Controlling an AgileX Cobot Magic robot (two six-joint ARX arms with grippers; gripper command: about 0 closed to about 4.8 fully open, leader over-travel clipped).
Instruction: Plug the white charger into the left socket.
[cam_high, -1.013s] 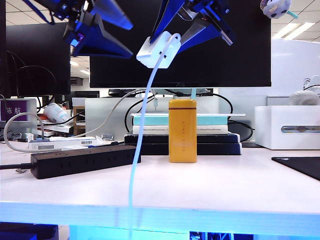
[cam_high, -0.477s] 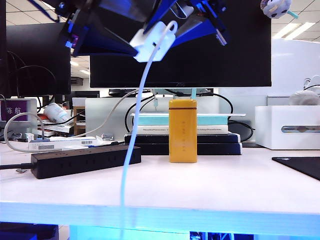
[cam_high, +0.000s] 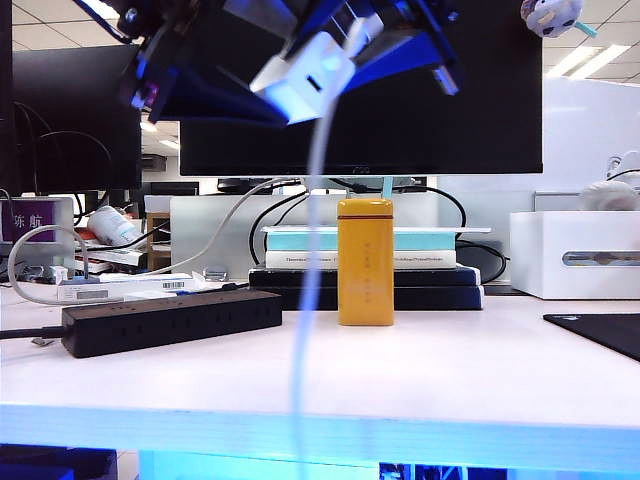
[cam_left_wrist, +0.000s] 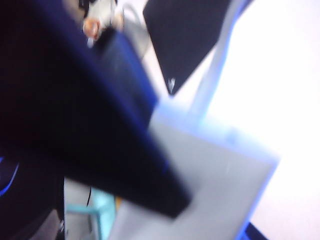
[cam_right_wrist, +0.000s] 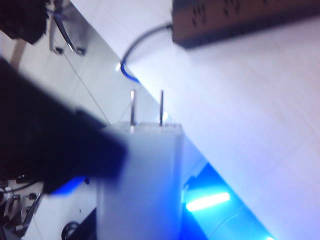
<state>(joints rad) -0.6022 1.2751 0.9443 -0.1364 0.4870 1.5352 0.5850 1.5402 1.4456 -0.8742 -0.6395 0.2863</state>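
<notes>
White charger (cam_high: 303, 80): held high above the table (cam_high: 450, 370), in front of the black monitor (cam_high: 480, 110) – its two prongs (cam_right_wrist: 146, 107) show bare in the right wrist view, its thin cable (cam_high: 308, 300) hanging down past the table's front edge
Right gripper (cam_high: 345, 45): up top, fingers closed on the charger's body
Left gripper (cam_high: 215, 75): just beside the charger on its left, fingers spread wide – whether one touches it I cannot tell
Power strip (cam_high: 170, 320): flat on the table at left, its left socket (cam_high: 105, 329) free
Yellow tin (cam_high: 365, 262): upright mid-table, in front of stacked books (cam_high: 420, 262)
White box (cam_high: 575, 255): far right
</notes>
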